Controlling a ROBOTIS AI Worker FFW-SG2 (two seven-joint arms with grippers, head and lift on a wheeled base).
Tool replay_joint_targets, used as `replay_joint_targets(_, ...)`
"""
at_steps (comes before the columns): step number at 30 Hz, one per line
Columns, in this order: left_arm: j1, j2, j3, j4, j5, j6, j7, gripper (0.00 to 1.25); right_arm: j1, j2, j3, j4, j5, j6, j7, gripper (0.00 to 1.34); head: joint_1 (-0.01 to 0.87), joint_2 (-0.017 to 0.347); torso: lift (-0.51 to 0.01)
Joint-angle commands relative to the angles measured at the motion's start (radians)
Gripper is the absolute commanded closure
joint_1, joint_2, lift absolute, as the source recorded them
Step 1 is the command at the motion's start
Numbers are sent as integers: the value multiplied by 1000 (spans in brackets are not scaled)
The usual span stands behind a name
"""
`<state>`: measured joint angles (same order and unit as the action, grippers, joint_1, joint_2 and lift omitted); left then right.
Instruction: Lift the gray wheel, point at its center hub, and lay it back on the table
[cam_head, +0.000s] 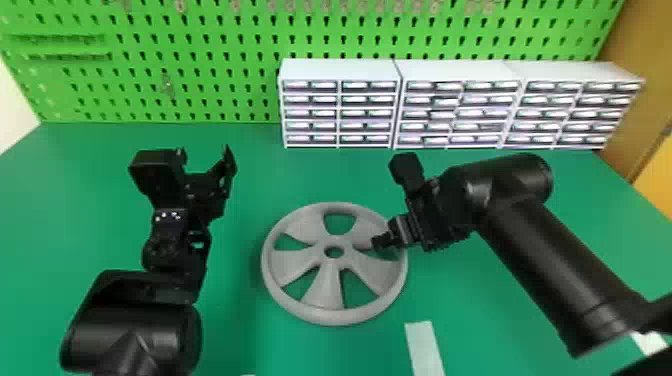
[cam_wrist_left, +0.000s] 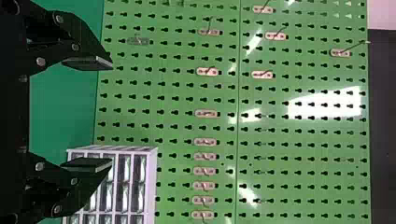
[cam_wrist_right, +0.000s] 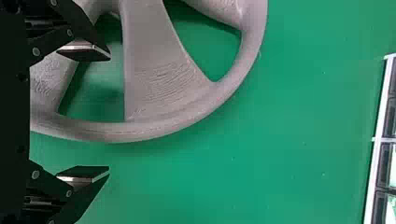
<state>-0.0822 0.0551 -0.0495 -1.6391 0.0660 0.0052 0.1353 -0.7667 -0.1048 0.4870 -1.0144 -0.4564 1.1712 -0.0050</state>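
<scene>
"Because you have the head view up, can you tell me where the gray wheel (cam_head: 327, 287) is?"

"Just below the middle of the frame, lying flat on the green table (cam_head: 235, 325). Its center hub (cam_head: 324, 251) is ringed by broad spokes with openings between them."

"And the right gripper (cam_head: 390, 204)?"

"Right of the frame's center, by the upper right part of the wheel. One finger reaches over the rim, above an opening; the other sits farther right, past the rim."

"Is it clenched?"

"Released. In the right wrist view the right gripper (cam_wrist_right: 109, 113) has its two fingers spread wide, and the rim runs across the gap. I can't tell whether either one touches the wheel."

"What about the left gripper (cam_head: 205, 151)?"

"Left of center, well apart from the wheel, pointing up the frame. It's released too, its fingers parted; the left wrist view shows the same wide gap, facing the green pegboard (cam_head: 200, 106)."

"Anything around them?"

"White drawer cabinets (cam_head: 340, 70) stand side by side from upper center to upper right, in front of the pegboard. A pale strip (cam_head: 425, 350) lies on the table at the lower edge, right of center."
</scene>
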Motion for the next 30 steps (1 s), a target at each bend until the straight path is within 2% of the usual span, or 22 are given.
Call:
replay_joint_targets(1, -1, 0, -3, -1, 0, -1, 1, 512, -2, 0, 12, 28, 7, -19, 0, 403, 692, 48, -96)
replay_joint_targets(7, -2, 0, -6, -2, 0, -1, 1, 512, -3, 2, 25, 60, 24, -47, 2, 403, 692, 48, -96)
replay_joint_targets(20, -4, 0, -7, -4, 2, -2, 0, 512, -2, 4, 31, 71, 39, -62, 2, 421, 692, 48, -96)
replay_joint_targets(30, -2, 0, -3, -5, 5, -7, 1, 512, -2, 0, 50, 73, 48, -50, 3, 711, 692, 48, -96)
